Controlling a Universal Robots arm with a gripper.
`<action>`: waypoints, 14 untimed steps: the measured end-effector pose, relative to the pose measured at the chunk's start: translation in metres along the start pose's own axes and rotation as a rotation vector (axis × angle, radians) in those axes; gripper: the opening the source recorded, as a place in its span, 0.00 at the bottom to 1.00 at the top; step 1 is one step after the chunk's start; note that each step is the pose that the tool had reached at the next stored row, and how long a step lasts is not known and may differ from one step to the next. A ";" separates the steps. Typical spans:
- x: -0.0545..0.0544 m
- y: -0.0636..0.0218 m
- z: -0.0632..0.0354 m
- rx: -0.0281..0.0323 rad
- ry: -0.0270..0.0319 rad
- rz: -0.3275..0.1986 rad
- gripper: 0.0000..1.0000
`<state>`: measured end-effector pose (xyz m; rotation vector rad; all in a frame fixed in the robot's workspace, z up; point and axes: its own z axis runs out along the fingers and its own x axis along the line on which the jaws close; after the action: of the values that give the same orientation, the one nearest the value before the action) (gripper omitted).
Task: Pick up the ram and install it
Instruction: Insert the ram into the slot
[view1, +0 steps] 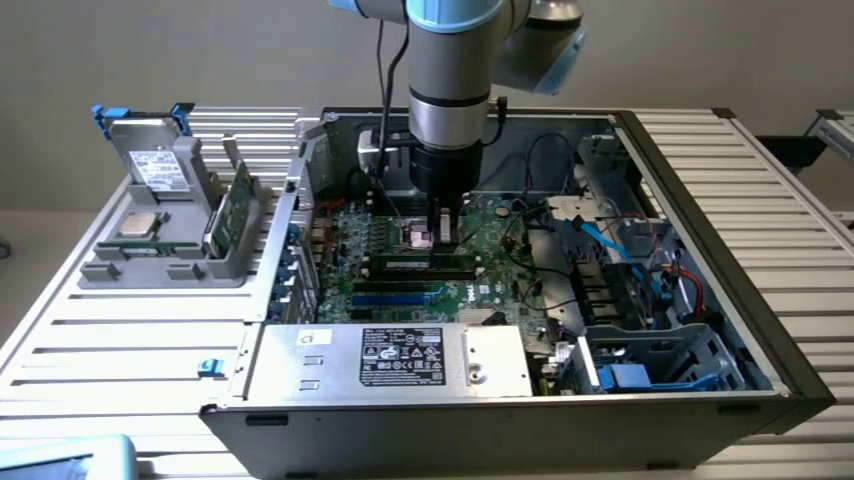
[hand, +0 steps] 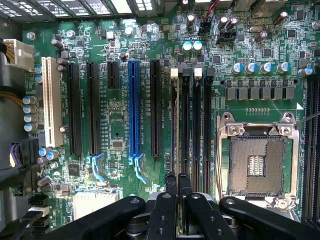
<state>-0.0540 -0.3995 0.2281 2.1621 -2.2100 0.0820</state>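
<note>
The ram (view1: 420, 264) stands on edge in one of the black DIMM slots (hand: 195, 125) of the motherboard (hand: 120, 140), inside the open computer case (view1: 781, 375), just beside the empty processor socket (hand: 260, 165). In the exterior view its dark chips and small white label face the camera. From the wrist it is only a thin line, the ram (hand: 174, 125) seen edge-on. The gripper (view1: 447, 238) hangs straight above it, and its fingers (hand: 170, 184) are drawn almost together astride the stick's top edge nearer its middle, with the stick running out to both sides of the gripper (hand: 178, 181) along the slot. They appear to pinch the board between them, though the contact itself is too dark to be sure of. The stick is likely light, thin and stiff, yet fragile: it should take force only straight down its own plane. The safe hold is on the flat faces near the top edge, away from the gold contacts below.
</note>
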 end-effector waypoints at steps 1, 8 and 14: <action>0.000 0.0000 0.0000 0.0000 0.0000 0.000 0.13; 0.000 0.0000 -0.0006 0.0000 0.0000 -0.001 0.13; 0.000 0.0000 -0.0006 0.0002 0.0000 -0.003 0.13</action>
<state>-0.0540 -0.3999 0.2287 2.1660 -2.2063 0.0822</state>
